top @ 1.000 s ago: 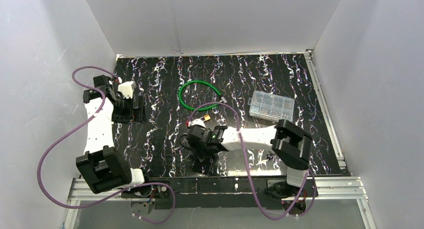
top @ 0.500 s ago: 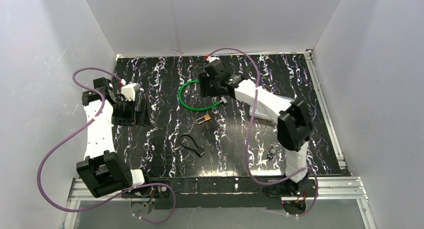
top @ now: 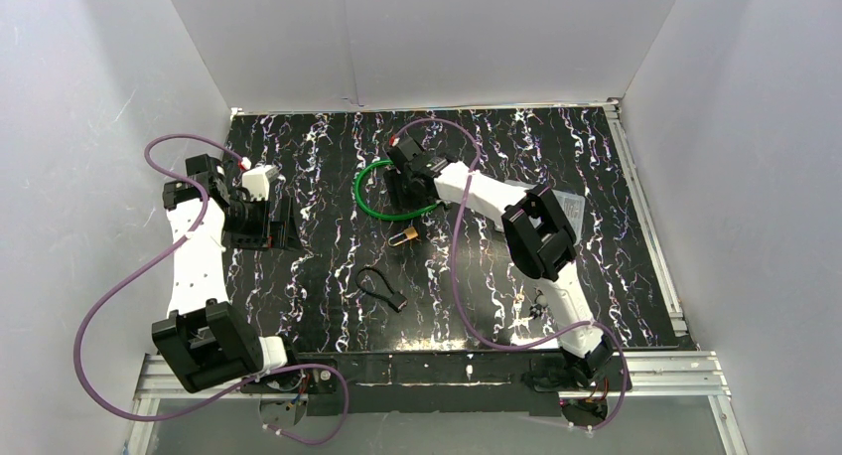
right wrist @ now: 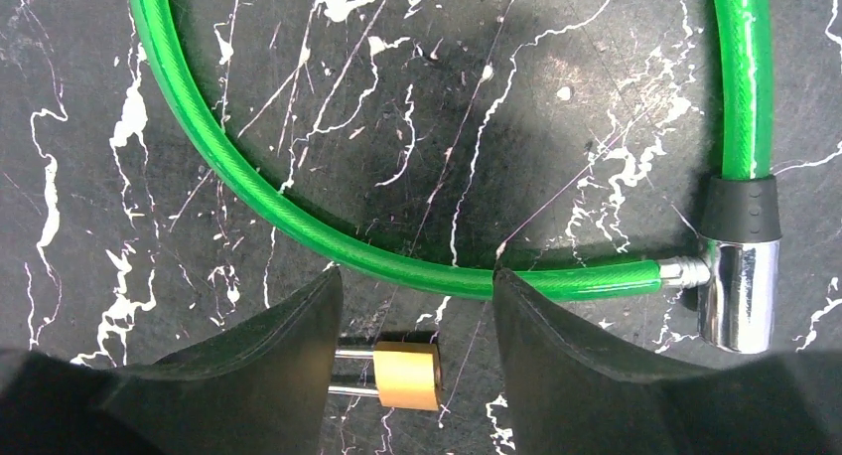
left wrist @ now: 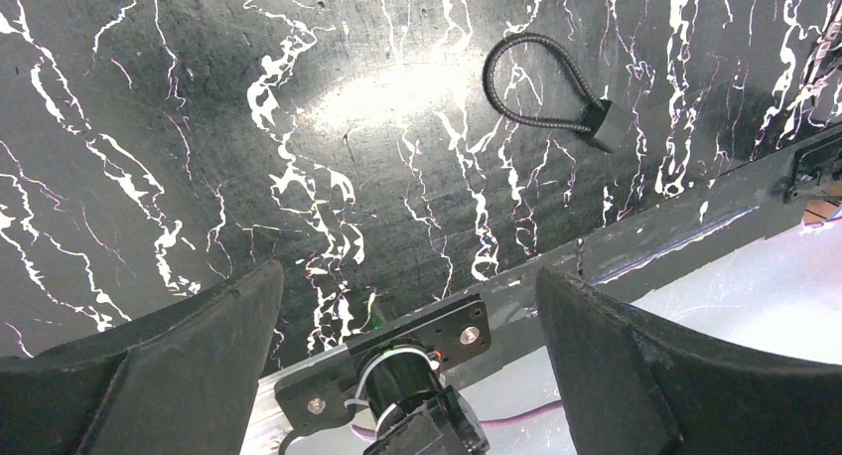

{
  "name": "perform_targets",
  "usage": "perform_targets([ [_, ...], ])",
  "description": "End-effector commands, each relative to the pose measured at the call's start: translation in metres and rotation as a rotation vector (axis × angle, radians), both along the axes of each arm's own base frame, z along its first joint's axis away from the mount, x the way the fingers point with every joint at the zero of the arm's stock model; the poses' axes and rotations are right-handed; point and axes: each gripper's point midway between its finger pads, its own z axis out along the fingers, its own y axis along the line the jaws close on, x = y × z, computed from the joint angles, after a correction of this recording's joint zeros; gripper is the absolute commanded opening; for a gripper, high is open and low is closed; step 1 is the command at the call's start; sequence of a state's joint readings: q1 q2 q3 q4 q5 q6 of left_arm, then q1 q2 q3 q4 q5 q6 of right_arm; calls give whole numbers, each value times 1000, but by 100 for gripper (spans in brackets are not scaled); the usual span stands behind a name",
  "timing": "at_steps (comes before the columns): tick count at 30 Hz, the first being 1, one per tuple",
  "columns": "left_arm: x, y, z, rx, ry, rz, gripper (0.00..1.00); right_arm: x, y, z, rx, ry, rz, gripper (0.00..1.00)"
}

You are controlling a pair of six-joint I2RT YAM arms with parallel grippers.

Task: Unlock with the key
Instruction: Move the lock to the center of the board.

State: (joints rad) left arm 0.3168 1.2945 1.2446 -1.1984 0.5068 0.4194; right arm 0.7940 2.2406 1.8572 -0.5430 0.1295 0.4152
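Black marbled table (top: 318, 276) — white-veined, 3 pale walls (top: 447, 38)

White links (top: 189, 266), black joint housings (top: 204, 344), purple cables (top: 80, 344), dark end effector fingers (right wrist: 586, 376)

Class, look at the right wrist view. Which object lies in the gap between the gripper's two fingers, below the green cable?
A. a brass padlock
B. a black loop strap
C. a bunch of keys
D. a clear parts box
A: the brass padlock shows between the dark fingers, just under the green cable.
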Motion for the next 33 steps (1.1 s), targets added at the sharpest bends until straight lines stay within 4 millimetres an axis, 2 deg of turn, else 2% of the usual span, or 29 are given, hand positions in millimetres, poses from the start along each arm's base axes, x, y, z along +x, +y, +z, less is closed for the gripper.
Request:
perform_targets([
  [1,-3,-7,20,-24,-58,-4,100,1,1,1,7,1,-8,63],
  [14,-7,-10,25,-28,-77,-8,100,-29,-26,-19,-22,72,-50,63],
  [24,-6,-17,29,-64,-84,-23,99,-72,-52,-33,-40,104,-82,63],
  [29,-6,-20,27,-75,-82,-31,100,-84,-62,-36,-44,111,-83,63],
  [33,-9,-21,25,-73,-82,-37,99,-94,-63,-29,-44,111,-69,63],
])
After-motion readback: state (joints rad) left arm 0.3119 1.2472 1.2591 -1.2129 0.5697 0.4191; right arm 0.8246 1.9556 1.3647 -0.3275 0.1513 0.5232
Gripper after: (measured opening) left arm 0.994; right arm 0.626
